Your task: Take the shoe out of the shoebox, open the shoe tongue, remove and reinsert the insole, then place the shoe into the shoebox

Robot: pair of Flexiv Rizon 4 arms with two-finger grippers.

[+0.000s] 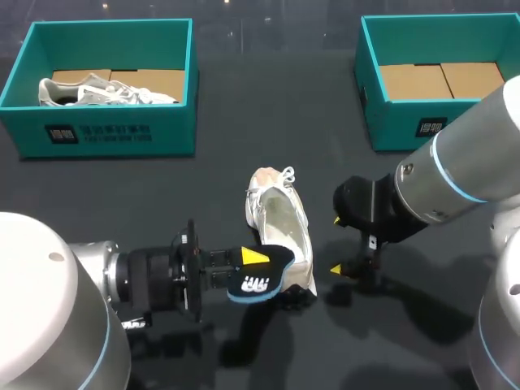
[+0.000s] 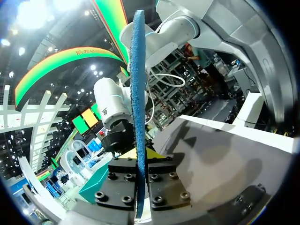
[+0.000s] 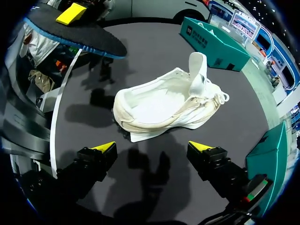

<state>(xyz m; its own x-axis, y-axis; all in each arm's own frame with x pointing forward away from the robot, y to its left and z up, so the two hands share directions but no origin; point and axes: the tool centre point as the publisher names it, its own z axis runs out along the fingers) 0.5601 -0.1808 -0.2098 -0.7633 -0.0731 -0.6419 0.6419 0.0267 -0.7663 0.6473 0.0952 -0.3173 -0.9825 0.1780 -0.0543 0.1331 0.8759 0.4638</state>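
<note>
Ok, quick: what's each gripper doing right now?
Left gripper: shut on the insole.
Right gripper: open, holding nothing, with the shoe ahead of it.

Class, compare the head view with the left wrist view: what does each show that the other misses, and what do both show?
Head view only: the white laced shoe lying on the dark table, and a second pale shoe in the left teal shoebox. Left wrist view only: the black insole with blue rim seen edge-on, clamped in the left claw. Both: that insole and the right arm.
</note>
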